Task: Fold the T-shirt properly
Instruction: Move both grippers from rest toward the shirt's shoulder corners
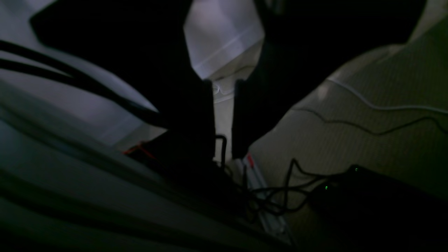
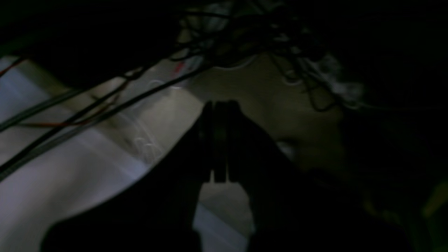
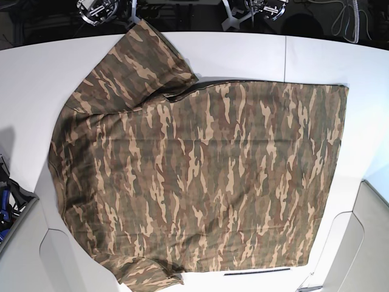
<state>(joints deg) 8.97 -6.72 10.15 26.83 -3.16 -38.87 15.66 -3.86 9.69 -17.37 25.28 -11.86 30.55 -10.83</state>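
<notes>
The camouflage T-shirt [image 3: 200, 164] lies spread flat on the white table [image 3: 36, 79] in the base view. Its shoulders are to the left and its hem to the right. One sleeve [image 3: 143, 58] points to the far edge, the other [image 3: 146, 274] to the near edge. The collar and label do not show. Both arms are at the table's far edge, the right arm [image 3: 97, 9] and the left arm [image 3: 267, 7], away from the shirt. My left gripper [image 1: 224, 87] has a narrow gap between its fingers and is empty. My right gripper [image 2: 220, 108] has its fingers pressed together and is empty.
Both wrist views are dark and show loose cables and pale floor, not the shirt. A black box with green lights [image 1: 353, 189] sits under the left wrist. A blue object [image 3: 5, 204] stands at the table's left edge. A thin dark strip [image 3: 255, 272] lies by the near edge.
</notes>
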